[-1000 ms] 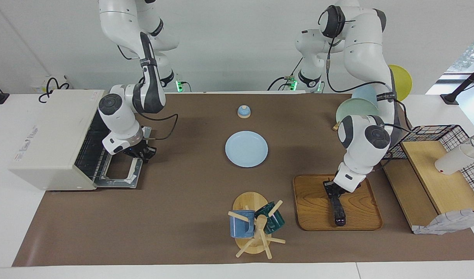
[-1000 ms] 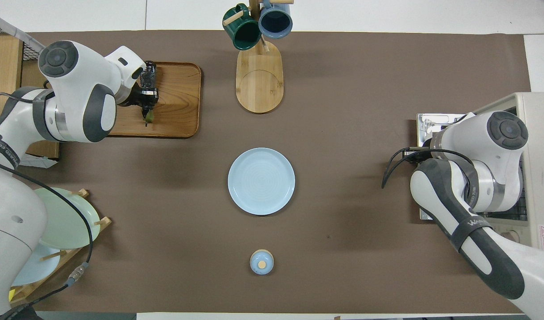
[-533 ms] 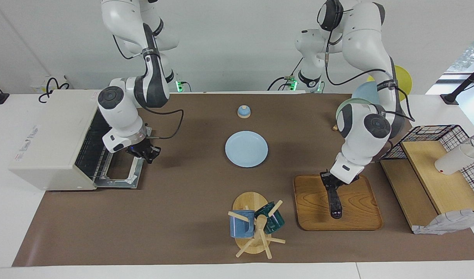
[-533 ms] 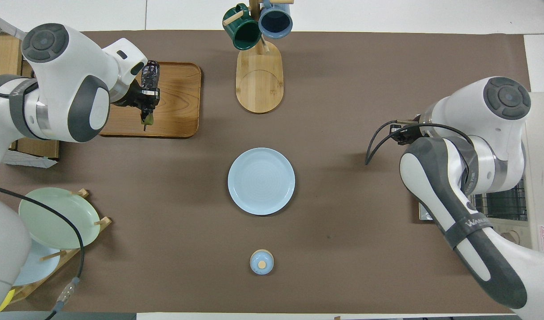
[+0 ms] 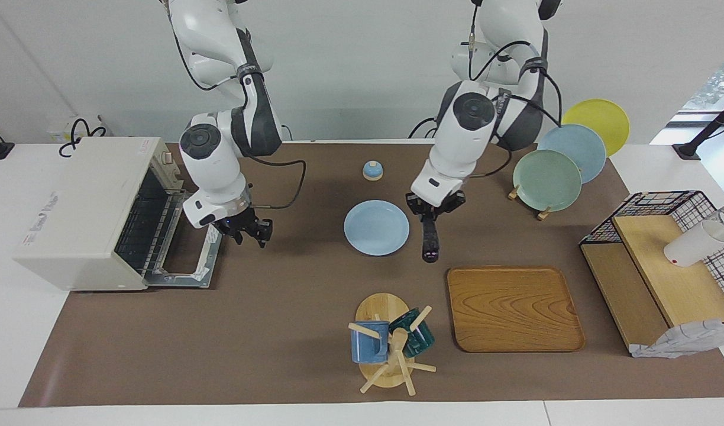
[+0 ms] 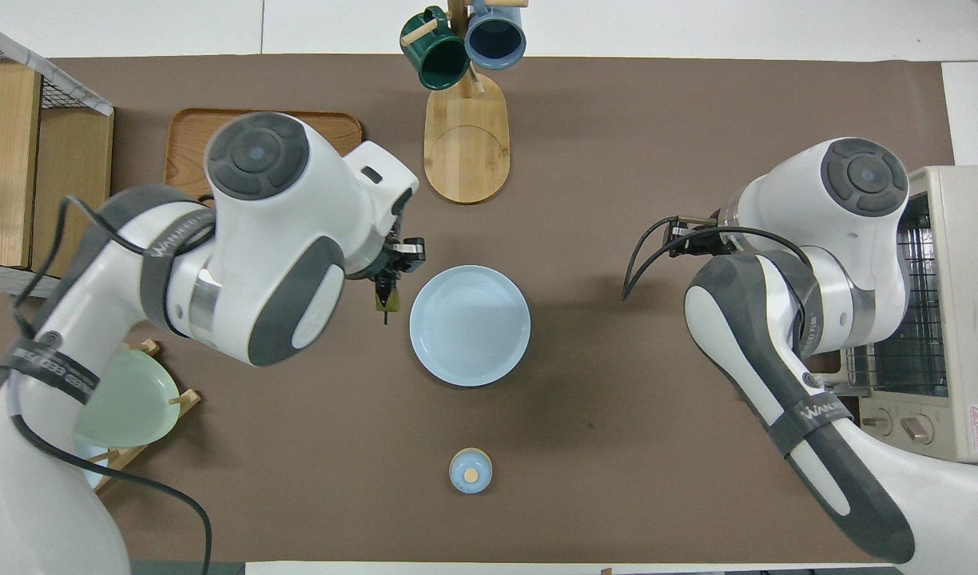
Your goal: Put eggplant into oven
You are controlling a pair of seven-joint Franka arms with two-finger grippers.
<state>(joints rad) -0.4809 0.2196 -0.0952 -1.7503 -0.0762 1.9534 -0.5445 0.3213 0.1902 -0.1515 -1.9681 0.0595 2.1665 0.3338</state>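
The eggplant [image 5: 429, 242] is long and dark and is held level in my left gripper [image 5: 431, 214], which is shut on its stem end. It is in the air over the mat between the light blue plate [image 5: 376, 227] and the wooden tray [image 5: 514, 307]. In the overhead view only its green stem [image 6: 383, 296] shows, beside the left gripper [image 6: 393, 262]. The white oven [image 5: 78, 207] stands at the right arm's end of the table with its door [image 5: 184, 267] folded down and its rack showing. My right gripper [image 5: 251, 231] is open and empty, in the air in front of the oven door.
A mug tree [image 5: 388, 343] with two mugs stands farther from the robots than the plate. A small blue bell [image 5: 372, 170] is nearer to the robots. A plate rack [image 5: 551, 171] and a wire basket with wooden shelves [image 5: 663, 236] are at the left arm's end.
My left gripper has lifted the eggplant off the wooden tray and carried it toward the middle, beside the plate. My right gripper has moved away from the oven door toward the middle.
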